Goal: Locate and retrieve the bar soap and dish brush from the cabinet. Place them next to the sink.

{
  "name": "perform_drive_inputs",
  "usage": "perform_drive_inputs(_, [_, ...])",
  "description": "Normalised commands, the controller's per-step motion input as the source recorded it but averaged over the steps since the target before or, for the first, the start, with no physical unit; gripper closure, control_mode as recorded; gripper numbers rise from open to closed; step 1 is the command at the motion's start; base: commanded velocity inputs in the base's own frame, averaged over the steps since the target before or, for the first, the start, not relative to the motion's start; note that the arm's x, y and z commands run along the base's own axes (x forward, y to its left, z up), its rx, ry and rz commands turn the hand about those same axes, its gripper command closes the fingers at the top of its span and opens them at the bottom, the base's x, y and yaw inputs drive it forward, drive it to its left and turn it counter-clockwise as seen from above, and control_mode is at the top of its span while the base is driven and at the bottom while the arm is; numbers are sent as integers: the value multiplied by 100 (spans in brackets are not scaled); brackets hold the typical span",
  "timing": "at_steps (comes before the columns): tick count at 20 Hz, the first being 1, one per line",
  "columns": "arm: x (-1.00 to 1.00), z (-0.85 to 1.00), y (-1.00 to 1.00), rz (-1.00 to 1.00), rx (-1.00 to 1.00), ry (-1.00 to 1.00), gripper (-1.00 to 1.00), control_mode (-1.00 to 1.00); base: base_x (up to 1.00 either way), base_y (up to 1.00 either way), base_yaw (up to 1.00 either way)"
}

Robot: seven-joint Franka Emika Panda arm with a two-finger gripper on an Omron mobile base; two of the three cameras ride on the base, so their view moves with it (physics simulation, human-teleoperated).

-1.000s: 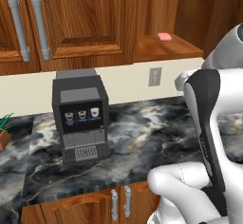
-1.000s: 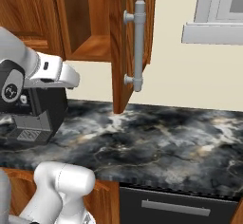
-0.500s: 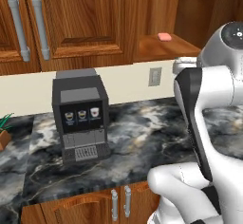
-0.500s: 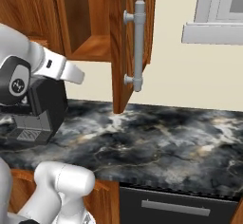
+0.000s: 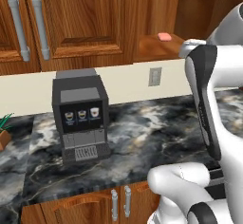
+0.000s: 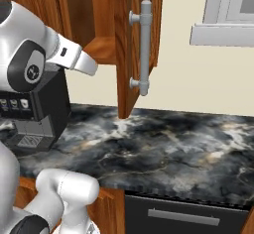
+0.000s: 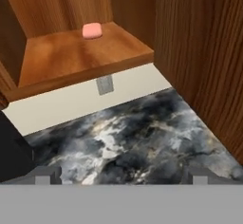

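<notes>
One bar soap (image 7: 92, 30) lies flat on the cabinet's (image 5: 156, 9) wooden shelf (image 7: 80, 57), ahead of the pincer (image 7: 121, 178) and above it, near the back wall. The pincer hangs over the dark marbled tabletop (image 7: 128, 137), its two tips just showing, spread wide apart with nothing between them. One open cabinet door (image 6: 136, 44) with a long grey bar handle (image 6: 145, 47) stands to the pincer's right. One wall outlet (image 7: 105, 84) sits below the shelf. One black coffee machine (image 5: 80, 116) stands on the tabletop to the left.
</notes>
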Motion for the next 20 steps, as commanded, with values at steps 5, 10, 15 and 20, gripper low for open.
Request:
perform_drive_inputs(5, [59, 1, -1, 13, -5, 0, -100, -100, 0, 0, 0])
perform_drive_inputs(10, [56, 0, -1, 12, -5, -3, -100, -100, 0, 0, 0])
perform_drive_inputs(15, [50, 0, -3, -1, -8, -1, -100, -100, 0, 0, 0])
perform_drive_inputs(20, [37, -1, -4, -13, -4, -5, -100, -100, 0, 0, 0])
